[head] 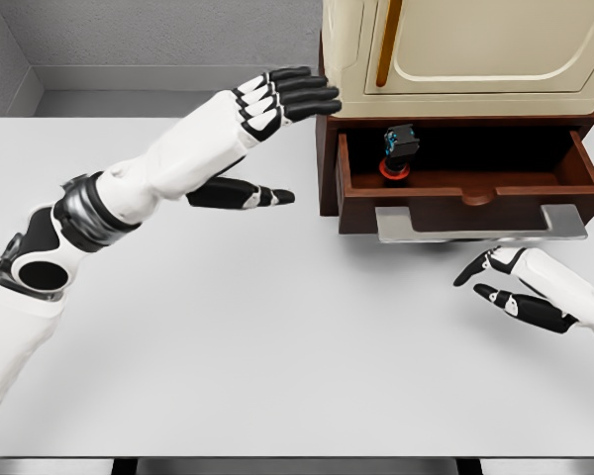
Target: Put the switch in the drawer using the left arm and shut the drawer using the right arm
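The switch [398,150], a small dark block with a blue top on a red round base, stands inside the open brown drawer [465,203], toward its left side. My left hand [277,134] hovers just left of the cabinet, its fingers [302,96] spread and the thumb pointing right, holding nothing. My right hand [500,282] sits low at the right, just below the drawer's grey metal handle [480,224], fingers relaxed and apart from it.
A cream cabinet [465,49] with a brown vertical handle [386,45] stands on the drawer unit at the back right. The white table [257,336] stretches across the view, with grey walls behind.
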Robot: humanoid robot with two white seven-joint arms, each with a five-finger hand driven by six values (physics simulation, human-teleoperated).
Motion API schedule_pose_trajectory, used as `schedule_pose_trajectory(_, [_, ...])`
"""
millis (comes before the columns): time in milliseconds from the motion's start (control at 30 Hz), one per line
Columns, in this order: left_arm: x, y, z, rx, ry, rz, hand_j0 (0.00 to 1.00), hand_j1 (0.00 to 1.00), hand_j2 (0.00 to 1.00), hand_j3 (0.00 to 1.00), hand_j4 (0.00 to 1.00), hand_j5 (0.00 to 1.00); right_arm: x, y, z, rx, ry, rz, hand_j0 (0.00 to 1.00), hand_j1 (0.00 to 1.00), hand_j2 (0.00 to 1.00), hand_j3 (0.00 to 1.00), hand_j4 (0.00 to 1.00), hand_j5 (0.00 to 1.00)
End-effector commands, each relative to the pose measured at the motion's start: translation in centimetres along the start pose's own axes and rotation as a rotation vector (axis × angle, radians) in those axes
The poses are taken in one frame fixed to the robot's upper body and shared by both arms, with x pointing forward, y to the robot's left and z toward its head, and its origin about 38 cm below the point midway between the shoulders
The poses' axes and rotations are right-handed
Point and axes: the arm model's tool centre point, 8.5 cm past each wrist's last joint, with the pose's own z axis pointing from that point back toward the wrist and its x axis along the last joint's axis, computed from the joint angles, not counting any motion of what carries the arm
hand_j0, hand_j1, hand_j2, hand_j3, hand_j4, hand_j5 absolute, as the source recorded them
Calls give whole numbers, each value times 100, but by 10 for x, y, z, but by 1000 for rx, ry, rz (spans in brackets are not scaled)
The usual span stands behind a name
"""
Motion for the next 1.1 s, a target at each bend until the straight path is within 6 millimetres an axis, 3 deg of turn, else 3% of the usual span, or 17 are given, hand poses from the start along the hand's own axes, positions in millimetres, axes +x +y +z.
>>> schedule_pose_trajectory(0, [7, -18, 4, -37, -35, 161, 100, 100, 100, 100, 100, 100, 0, -1, 0, -4, 0, -6, 51, 51, 51, 51, 51, 51])
schedule_pose_trajectory(133, [2, -28, 5, -156, 19, 371, 100, 100, 100, 100, 100, 100, 0, -1, 0, -4, -1, -4, 51, 51, 51, 51, 51, 51])
schedule_pose_trajectory(267, [-4, -24, 14, -171, 62, 362, 100, 100, 100, 100, 100, 100, 0, -1, 0, -3, 0, -5, 51, 51, 51, 51, 51, 51])
schedule_pose_trajectory(367, [-7, 6, 47, -127, 62, 261, 100, 100, 100, 100, 100, 100, 0, -1, 0, -3, 0, -5, 51, 51, 51, 51, 51, 51])
schedule_pose_trajectory(467, [-20, 41, 107, -17, 202, 172, 100, 100, 100, 100, 100, 100, -1, -1, 0, -4, 1, -4, 51, 51, 51, 51, 51, 51])
schedule_pose_trajectory(567, [-51, 25, 162, 8, 394, 233, 100, 100, 100, 100, 100, 100, -5, -4, -1, -10, 8, -1, 51, 51, 51, 51, 51, 51])
schedule_pose_trajectory(600, [-58, 28, 176, 20, 440, 231, 100, 100, 100, 100, 100, 100, -6, -5, -2, -12, 10, 0, 51, 51, 51, 51, 51, 51])
schedule_pose_trajectory(700, [-68, 34, 198, 52, 509, 229, 100, 100, 100, 100, 100, 100, -7, -5, -2, -10, 12, 3, 51, 51, 51, 51, 51, 51])
schedule_pose_trajectory(800, [-81, 41, 237, 113, 625, 230, 100, 100, 100, 100, 100, 100, -9, -8, -4, -14, 13, 9, 51, 51, 51, 51, 51, 51])
schedule_pose_trajectory(933, [-85, 42, 253, 133, 672, 235, 100, 100, 100, 100, 100, 100, -14, -7, -10, -9, 12, 2, 51, 51, 51, 51, 51, 51])
schedule_pose_trajectory(1067, [-85, 40, 256, 132, 679, 240, 100, 100, 100, 100, 100, 100, -15, -6, -11, -5, 14, -1, 51, 51, 51, 51, 51, 51])
